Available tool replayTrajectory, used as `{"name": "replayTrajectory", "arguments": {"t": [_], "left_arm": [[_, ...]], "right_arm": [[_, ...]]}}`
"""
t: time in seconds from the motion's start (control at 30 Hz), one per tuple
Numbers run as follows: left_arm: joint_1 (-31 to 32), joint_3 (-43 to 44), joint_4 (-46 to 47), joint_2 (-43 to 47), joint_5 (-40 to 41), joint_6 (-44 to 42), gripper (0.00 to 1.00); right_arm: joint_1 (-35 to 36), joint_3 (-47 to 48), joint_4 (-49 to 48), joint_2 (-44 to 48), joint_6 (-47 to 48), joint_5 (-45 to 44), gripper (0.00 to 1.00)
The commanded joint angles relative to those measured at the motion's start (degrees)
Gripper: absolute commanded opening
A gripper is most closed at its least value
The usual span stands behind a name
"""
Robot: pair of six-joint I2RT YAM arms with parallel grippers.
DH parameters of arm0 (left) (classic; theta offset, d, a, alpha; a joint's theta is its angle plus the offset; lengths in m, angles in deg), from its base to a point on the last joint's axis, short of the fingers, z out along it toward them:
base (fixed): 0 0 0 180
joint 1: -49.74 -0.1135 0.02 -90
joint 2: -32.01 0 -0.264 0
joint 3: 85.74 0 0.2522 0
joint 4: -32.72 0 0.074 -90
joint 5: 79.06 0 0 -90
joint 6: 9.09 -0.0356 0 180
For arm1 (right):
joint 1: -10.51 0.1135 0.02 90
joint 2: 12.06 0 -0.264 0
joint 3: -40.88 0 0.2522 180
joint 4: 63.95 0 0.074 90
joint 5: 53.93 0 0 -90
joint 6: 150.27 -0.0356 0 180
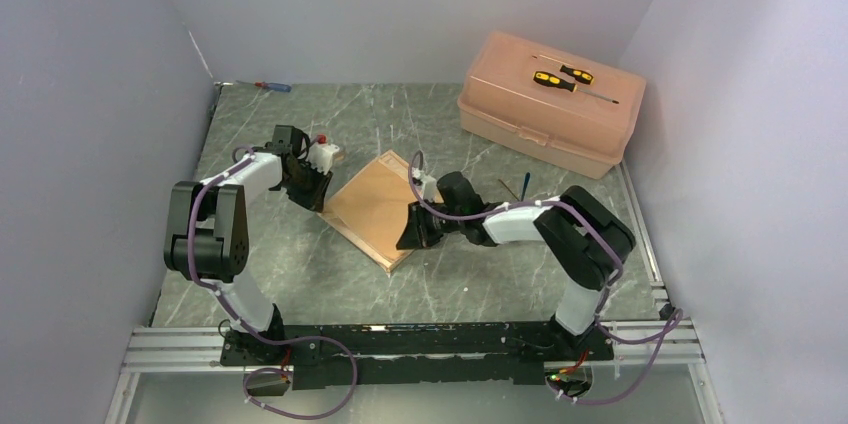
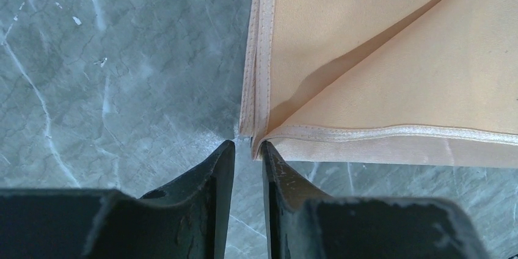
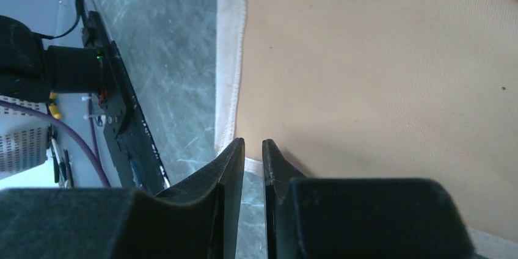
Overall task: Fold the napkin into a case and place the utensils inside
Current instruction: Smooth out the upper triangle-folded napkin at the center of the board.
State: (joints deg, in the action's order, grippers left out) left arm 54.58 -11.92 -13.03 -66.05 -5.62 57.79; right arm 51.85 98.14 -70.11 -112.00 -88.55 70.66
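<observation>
Napkin (image 1: 372,206) judged soft, light, slippery; best taken at hemmed corners. Left gripper (image 2: 247,146) and right gripper (image 3: 253,143) stood narrowly parted, empty.

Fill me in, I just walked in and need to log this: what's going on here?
Two robot arms are working a peach-orange napkin, lying folded flat on the marble table. The left gripper sits at its left corner and the right gripper at its near corner, each with jaws slightly apart and nothing visibly pinched. The utensils lie untouched on the table to the right, near the pink plastic box.
</observation>
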Motion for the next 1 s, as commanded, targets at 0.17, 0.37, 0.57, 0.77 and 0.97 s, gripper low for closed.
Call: {"name": "replayTrajectory", "arguments": {"t": [0.17,0.37,0.57,0.77,0.97], "left_arm": [[-4.47,6.44,-8.45,3.19,-8.08,-1.61,0.35],[-6.51,13.24,-16.15,3.48,-13.72,-3.9,0.39],[-2.93,15.69,-13.65,0.83,-19.83,3.39,0.37],[2.81,12.95,-10.2,-3.52,-20.08,6.28,0.32],[2.81,9.55,-8.9,-4.53,-18.2,5.08,0.27]], "right_arm": [[-0.23,0.81,-3.96,-6.73,-1.78,-0.33,0.18],[-0.19,0.53,-1.18,-6.08,0.42,-1.63,0.17],[0.03,-0.18,-0.44,-6.44,1.35,-2.03,0.17],[-0.01,-1.55,1.11,-4.08,2.58,-2.58,0.16],[-0.02,-0.96,3.63,-2.51,4.41,1.38,0.23]]}}
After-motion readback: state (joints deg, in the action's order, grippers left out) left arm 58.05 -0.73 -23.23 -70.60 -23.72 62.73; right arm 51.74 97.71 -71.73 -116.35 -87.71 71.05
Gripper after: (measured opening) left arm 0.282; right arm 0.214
